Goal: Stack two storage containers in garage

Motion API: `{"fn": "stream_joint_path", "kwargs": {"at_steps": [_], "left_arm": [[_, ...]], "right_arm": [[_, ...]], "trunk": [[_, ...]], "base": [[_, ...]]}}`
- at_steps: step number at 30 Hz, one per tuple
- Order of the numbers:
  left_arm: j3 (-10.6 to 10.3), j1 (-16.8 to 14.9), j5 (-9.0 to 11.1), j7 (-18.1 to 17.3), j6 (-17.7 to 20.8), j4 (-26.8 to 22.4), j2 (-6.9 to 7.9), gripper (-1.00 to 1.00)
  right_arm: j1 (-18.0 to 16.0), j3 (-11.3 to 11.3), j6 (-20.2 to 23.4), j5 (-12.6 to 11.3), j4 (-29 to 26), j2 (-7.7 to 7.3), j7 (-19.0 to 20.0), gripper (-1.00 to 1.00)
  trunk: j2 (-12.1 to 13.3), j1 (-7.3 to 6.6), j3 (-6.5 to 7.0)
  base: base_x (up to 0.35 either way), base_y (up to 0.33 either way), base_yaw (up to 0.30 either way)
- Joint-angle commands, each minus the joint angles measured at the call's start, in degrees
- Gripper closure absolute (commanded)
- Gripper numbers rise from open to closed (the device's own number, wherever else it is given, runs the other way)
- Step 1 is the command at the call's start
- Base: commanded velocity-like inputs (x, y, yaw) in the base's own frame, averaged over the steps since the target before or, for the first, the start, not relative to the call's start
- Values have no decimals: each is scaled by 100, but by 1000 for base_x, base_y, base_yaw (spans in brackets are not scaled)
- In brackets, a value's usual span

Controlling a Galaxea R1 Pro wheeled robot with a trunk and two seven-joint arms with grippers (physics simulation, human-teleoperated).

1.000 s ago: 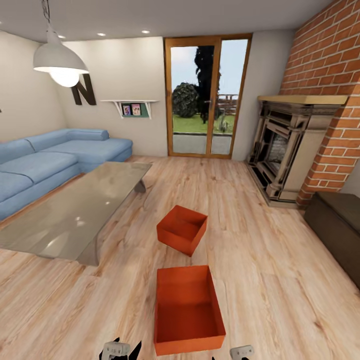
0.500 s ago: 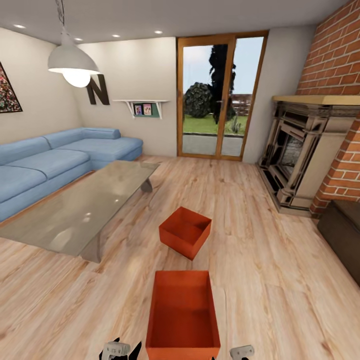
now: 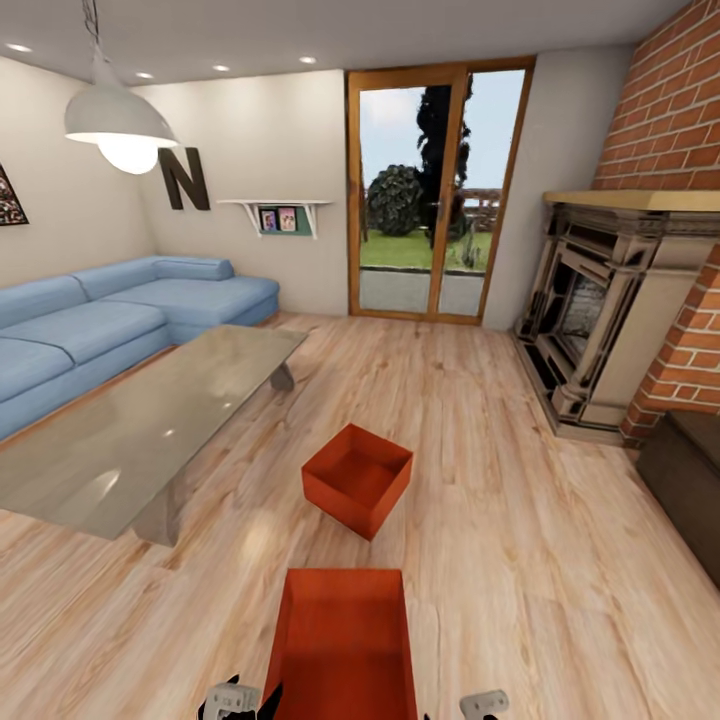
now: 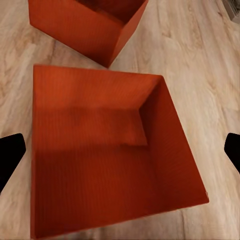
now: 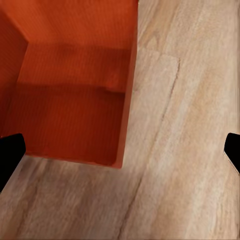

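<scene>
Two bins: both of your storage containers sit on the living room's wood plank floor point(image 3: 560, 560), apart from each other.
Room: you face a glazed wooden door point(image 3: 430, 190); blue sofa point(image 3: 110, 320) and glass coffee table point(image 3: 140, 430) lie off to your left arm's side, brick fireplace point(image 3: 610, 300) and a dark bench point(image 3: 690, 480) to your right arm's side.
Near container point(image 3: 345, 640): it lies just ahead of and between your two grippers, open top up; under your left jaws it spans the gap between the fingers, while your right jaws hang over its wall and the bare planks beside it.
Far container point(image 3: 358, 478): it rests beyond the near one, turned corner-on to you, not touching it.
Left gripper point(image 4: 120, 152): spread wide, holding nothing.
Right gripper point(image 5: 120, 152): spread wide too, holding nothing.
</scene>
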Motion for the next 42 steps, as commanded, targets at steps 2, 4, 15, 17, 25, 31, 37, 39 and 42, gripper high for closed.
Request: {"fn": "stream_joint_path", "kwargs": {"at_steps": [2, 4, 15, 17, 25, 31, 37, 39, 42], "left_arm": [[-33, -3, 61, -36, -5, 3, 1, -100], [-33, -3, 61, -36, -5, 3, 1, -100], [-34, -3, 61, -36, -9, 3, 1, -100], [-34, -3, 61, -39, -11, 3, 1, -100], [-33, -3, 61, -37, -8, 3, 1, -100], [-33, -3, 61, -36, -8, 4, 8, -100], [-33, -3, 61, -43, -13, 4, 10, -100], [-33, -3, 61, -42, -13, 3, 10, -100], [-33, -3, 61, -44, -13, 3, 10, -100]], "right_arm": [[-5, 35, -24, -61, 8, 0, 16, -100], [-5, 35, -22, -63, 8, 0, 16, -100], [-5, 26, -24, -69, 15, 0, 9, -100], [-5, 26, -26, -69, 16, 0, 8, -100], [-5, 26, -26, -69, 17, 0, 7, -100], [-5, 26, -24, -69, 17, 0, 7, -100], [-5, 28, -24, -69, 17, 0, 7, -100], [-5, 28, -23, -69, 17, 0, 7, -100], [-5, 28, -21, -69, 17, 0, 7, -100]], "trunk": [[-2, 3, -5], [-2, 3, -5], [-2, 3, -3], [-2, 3, -2], [-2, 3, 0], [-2, 3, 0], [-2, 3, 0], [-2, 3, 0], [-2, 3, 0]], "base": [[298, -29, 0], [306, -13, 0], [235, 53, -12], [46, 21, -21], [55, 21, -7], [146, 60, -1], [34, 12, 0], [9, 3, 0], [4, 1, 0]]}}
